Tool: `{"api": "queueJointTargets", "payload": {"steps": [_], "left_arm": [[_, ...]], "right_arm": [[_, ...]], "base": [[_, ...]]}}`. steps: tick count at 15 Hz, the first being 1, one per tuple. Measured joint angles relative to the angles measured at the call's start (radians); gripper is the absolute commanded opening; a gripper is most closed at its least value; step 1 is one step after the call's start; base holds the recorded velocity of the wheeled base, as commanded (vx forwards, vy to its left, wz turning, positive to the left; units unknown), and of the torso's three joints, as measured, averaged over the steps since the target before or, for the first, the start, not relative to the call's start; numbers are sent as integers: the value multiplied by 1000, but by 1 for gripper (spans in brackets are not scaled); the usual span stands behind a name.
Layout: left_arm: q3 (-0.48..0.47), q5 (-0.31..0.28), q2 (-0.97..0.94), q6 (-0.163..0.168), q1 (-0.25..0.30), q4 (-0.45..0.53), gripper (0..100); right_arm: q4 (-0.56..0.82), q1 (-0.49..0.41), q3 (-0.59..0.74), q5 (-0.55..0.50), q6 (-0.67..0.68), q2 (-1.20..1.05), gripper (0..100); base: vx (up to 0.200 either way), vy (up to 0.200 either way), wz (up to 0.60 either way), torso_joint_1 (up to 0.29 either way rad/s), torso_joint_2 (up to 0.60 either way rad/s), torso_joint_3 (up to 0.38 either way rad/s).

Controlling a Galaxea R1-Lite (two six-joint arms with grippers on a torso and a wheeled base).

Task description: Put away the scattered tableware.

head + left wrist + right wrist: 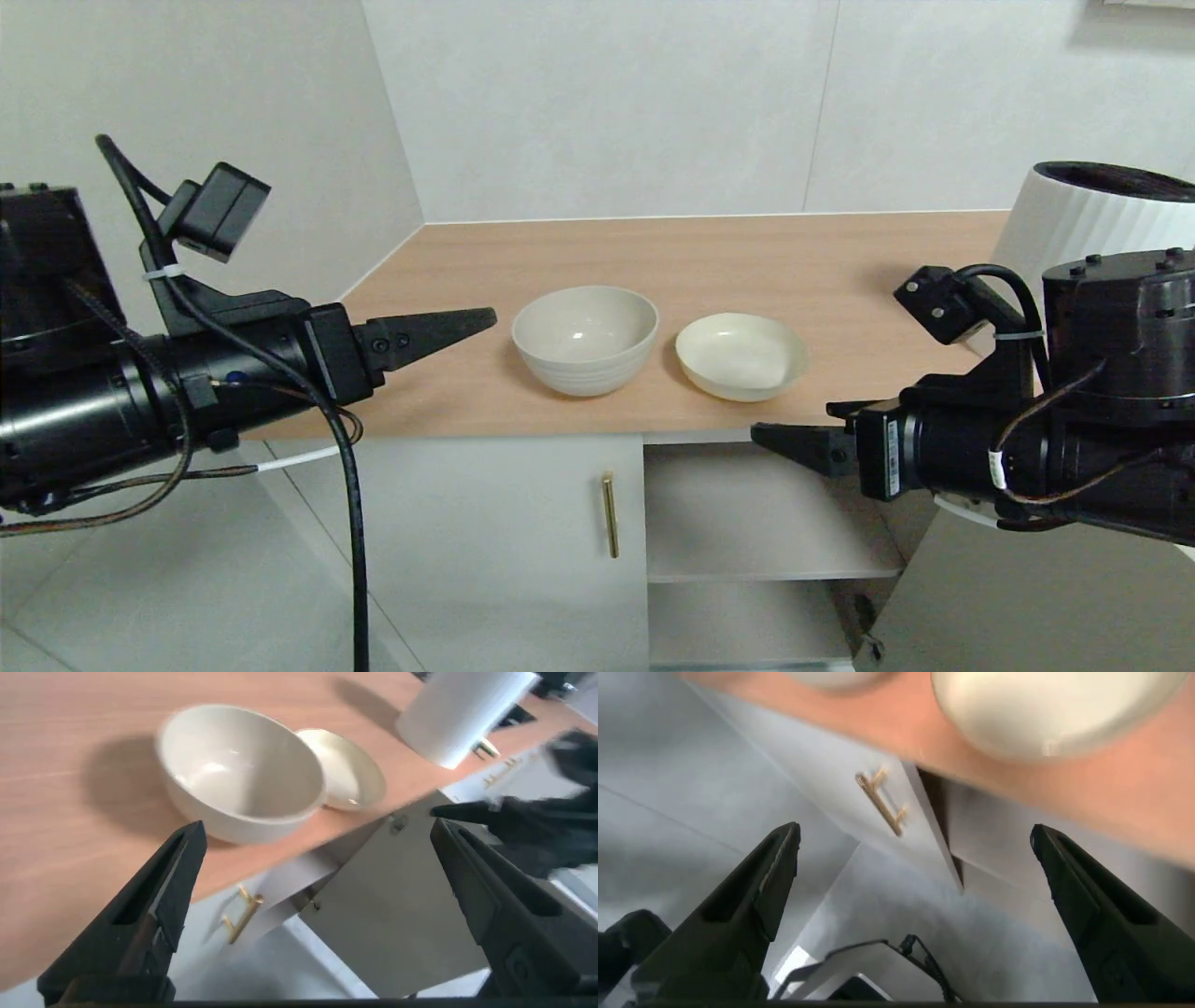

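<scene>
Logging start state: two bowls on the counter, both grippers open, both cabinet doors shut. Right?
No. Head view shows the right cabinet door swung open, shelf exposed; only the left door is shut. The rest holds.
</scene>
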Motion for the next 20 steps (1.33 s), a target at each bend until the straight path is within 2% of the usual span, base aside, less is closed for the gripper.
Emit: {"api": "queueJointTargets", "payload": {"steps": [5,7,10,13,16,18,20], "left_arm": [[-40,11,74,-113,15,4,100],[-65,54,106,-158,17,7,100],[-111,135,159,-168,18,68,100],[-154,158,194,-171,18,163,100],[-206,210,239,-252,13,204,100],[-227,256,270,-277,-5,203,100],[-239,317,302,-281,-27,199,100]], "right_arm": [[-44,-16,-2,-4,5,28,100],[-90,-27,2,-10,5,34,100],[-42,-31,-32,-16,20,41,100],[111,-31,-136,-87,115,62,100],[151,-42,-236,-257,155,139,100],[155,-62,-275,-288,159,190,100],[155,-97,-304,-292,178,229,100]], "base": [[0,0,0,147,-328,-191],[0,0,0,16,-35,-16],[0,0,0,0,0,0],[0,0,0,0,0,0],[0,0,0,0,0,0],[0,0,0,0,0,0],[0,0,0,0,0,0]]}}
